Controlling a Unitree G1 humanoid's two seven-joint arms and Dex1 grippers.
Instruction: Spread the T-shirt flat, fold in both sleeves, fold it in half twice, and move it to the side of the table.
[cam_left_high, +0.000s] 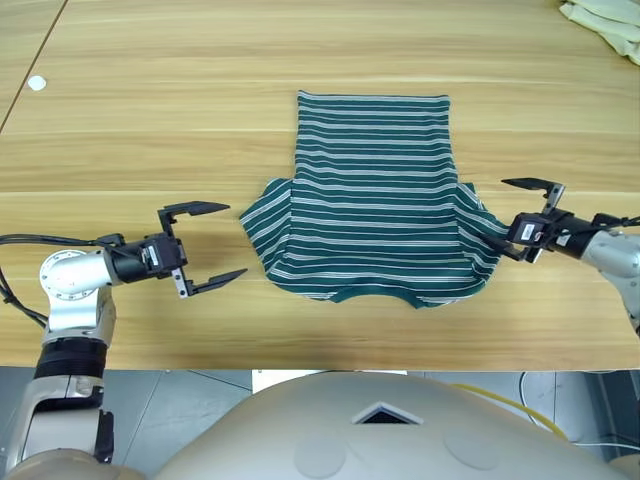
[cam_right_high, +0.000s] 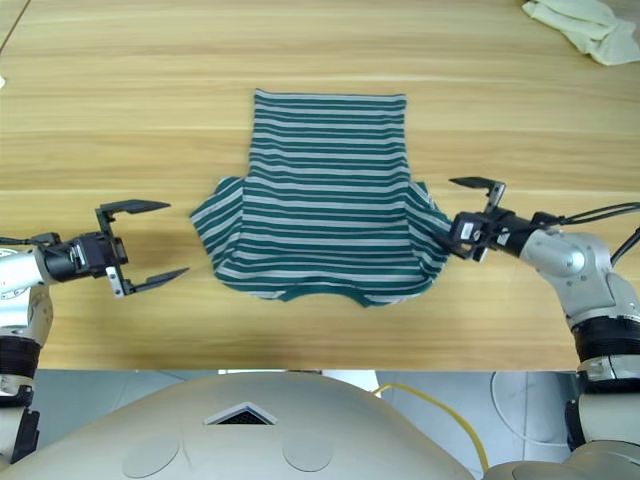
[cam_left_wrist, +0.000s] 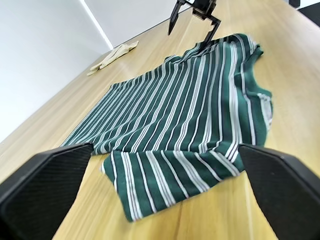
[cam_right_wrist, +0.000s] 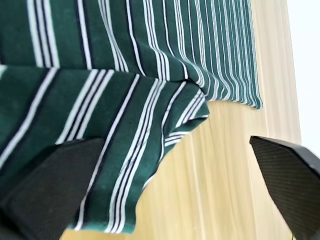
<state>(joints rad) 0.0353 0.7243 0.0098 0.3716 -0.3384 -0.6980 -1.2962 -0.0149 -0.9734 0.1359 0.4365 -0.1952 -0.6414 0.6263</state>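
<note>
The T-shirt, dark green with thin white stripes, lies in the middle of the wooden desk. Its straight hem points to the far edge and its neck opening lies close to the near edge. The body is mostly flat. The left sleeve lies mostly flat, sticking out from the body, and the right sleeve is pulled a little toward the right edge of the desk.

The left gripper is above the desk between the left edge and the shirt. It is near the left sleeve but apart from it, with its fingers spread wide and nothing between them.

The right gripper is at the tip of the right sleeve, also with spread fingers. One finger touches the sleeve cloth, and the other one is over bare wood, away from the cloth. I cannot tell if the first finger is on top of the cloth or under it.

A crumpled cream cloth lies at the far right corner, and a small white round thing lies near the left edge.
</note>
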